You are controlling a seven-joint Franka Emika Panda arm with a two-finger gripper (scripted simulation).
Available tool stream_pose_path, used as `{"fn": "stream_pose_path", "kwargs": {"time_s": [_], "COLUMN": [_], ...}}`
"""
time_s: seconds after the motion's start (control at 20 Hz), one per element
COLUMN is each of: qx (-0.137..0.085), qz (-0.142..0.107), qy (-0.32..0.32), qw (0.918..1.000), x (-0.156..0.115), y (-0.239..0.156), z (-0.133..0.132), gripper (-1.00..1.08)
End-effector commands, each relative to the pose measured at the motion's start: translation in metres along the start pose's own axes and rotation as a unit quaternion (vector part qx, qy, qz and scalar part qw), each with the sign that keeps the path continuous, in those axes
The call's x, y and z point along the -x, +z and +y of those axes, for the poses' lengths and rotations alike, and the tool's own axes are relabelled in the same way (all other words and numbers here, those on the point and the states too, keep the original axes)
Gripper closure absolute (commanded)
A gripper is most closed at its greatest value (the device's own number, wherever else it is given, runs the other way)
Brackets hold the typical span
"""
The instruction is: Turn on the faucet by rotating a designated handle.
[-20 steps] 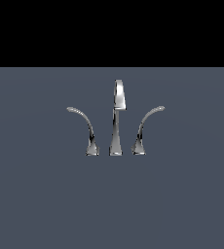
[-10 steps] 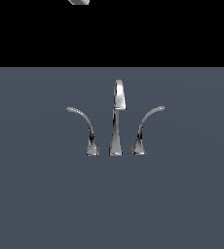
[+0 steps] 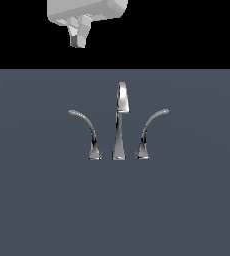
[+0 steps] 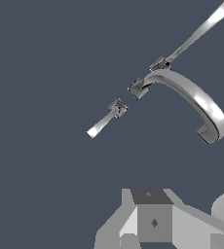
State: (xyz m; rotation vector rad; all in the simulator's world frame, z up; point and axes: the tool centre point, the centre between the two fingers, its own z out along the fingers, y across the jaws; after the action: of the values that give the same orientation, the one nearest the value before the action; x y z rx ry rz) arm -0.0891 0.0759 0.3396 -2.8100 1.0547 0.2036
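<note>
chrome shines on the faucet [image 3: 119, 125] in the exterior view, a set of three pieces standing on a flat slate-blue surface [image 3: 37, 210]: a tall tapered spout [image 3: 120, 120] in the middle and a slim curved lever on each side. the handle [image 3: 86, 132] is the lever on the exterior view's left, rising from its flared base and arching out toward that side. its mirror twin [image 3: 149, 132] bends the other way. the gripper [image 3: 78, 35] hangs high above, against the black background, well apart from everything and a little to the left of the handle's base. only one pale finger shows clearly here, so i cannot tell how far the jaws stand open, and nothing is held.

in the wrist view the faucet lies ahead of the camera, seen from above. the spout [image 4: 196, 99] reads as a wide arc, and two straight levers [image 4: 106, 119] point away from their small bases. the grey gripper body [image 4: 153, 221] fills the near edge, its fingertips in view at the lower middle.

to do this step well, the approach probably wants to come down beside the handle's outer tip rather than its base, since a push there should turn it most easily. it should stay clear of the spout, and contact is best made with a finger flat against the lever's side.
</note>
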Motion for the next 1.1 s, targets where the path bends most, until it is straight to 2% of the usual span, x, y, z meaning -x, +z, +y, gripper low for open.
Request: {"fn": "stream_pose_path", "kwargs": {"time_s": [0.0, 0.25, 0.5, 0.75, 1.05], "qx": [0.000, 0.003, 0.006, 0.009, 0.009], "qz": [-0.001, 0.003, 0.013, 0.029, 0.056], "qy": [0.036, 0.107, 0.177, 0.246, 0.320], "qw": [0.9993, 0.9943, 0.9840, 0.9688, 0.9457], "x": [-0.007, -0.019, -0.032, -0.044, -0.058], "y": [0.015, 0.044, 0.074, 0.103, 0.134], "z": [-0.010, -0.027, -0.041, -0.054, -0.065], "gripper": [1.08, 1.08, 1.08, 1.08, 1.08]}}
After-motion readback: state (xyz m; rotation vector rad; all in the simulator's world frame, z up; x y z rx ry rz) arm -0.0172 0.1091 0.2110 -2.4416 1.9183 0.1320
